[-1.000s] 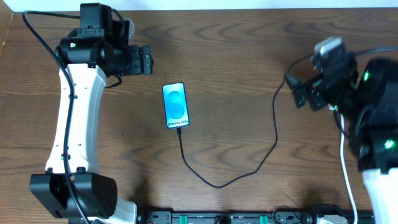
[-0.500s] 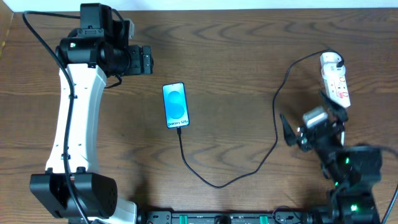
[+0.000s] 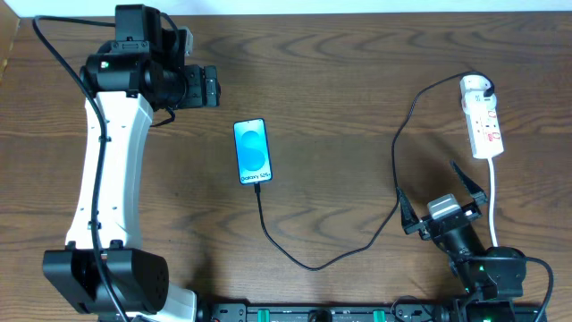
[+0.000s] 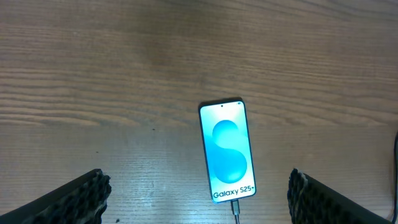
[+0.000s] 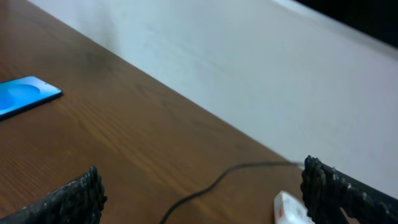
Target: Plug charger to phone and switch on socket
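A thin black charger cable (image 3: pixel 394 161) links the blue-screened smartphone (image 3: pixel 251 151) on the brown wooden worktop (image 3: pixel 340 72) to the narrow white power strip (image 3: pixel 482 116) at right; left pincer (image 3: pixel 211 87) and right pincer (image 3: pixel 438 199) both gape released.

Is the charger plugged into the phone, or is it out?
Plugged in. In the overhead and left wrist views, the tip of the charger sits in the bottom edge of the phone.

Left arm (image 3: pixel 98 179): long white link, black joint housings, black cable looped alongside. Right arm (image 3: pixel 466 243): black, green status lights (two visible). Left hand (image 4: pixel 198 194): black pads (image 4: pixel 78 196), finely ribbed.
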Available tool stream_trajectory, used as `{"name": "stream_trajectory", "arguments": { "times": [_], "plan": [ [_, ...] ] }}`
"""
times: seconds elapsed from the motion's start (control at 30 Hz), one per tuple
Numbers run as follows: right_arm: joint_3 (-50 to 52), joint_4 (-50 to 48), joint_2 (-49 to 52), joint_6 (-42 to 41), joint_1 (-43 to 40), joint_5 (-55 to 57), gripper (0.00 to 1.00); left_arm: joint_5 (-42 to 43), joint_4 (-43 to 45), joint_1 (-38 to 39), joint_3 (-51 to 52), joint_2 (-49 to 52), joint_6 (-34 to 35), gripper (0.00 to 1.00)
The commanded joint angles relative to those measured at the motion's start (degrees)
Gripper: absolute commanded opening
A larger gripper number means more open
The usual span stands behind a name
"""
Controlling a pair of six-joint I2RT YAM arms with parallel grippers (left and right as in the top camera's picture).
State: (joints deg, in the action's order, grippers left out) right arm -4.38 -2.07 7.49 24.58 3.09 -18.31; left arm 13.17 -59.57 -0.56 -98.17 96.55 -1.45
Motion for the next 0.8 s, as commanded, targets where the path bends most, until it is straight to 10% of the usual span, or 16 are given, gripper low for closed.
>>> {"name": "stream_trajectory", "arguments": {
  "times": [0.0, 0.77],
  "plan": [
    [2.3, -0.1, -1.9, -6.5, 0.3, 3.3, 0.99, -0.4, -0.1, -0.2, -0.6, -0.4, 0.2, 0.93],
    [4.1, 5.8, -7.1, -16.4, 0.3, 11.1, 0.99, -0.4, -0.1, -0.2, -0.6, -0.4, 0.2, 0.93]
  ]
}}
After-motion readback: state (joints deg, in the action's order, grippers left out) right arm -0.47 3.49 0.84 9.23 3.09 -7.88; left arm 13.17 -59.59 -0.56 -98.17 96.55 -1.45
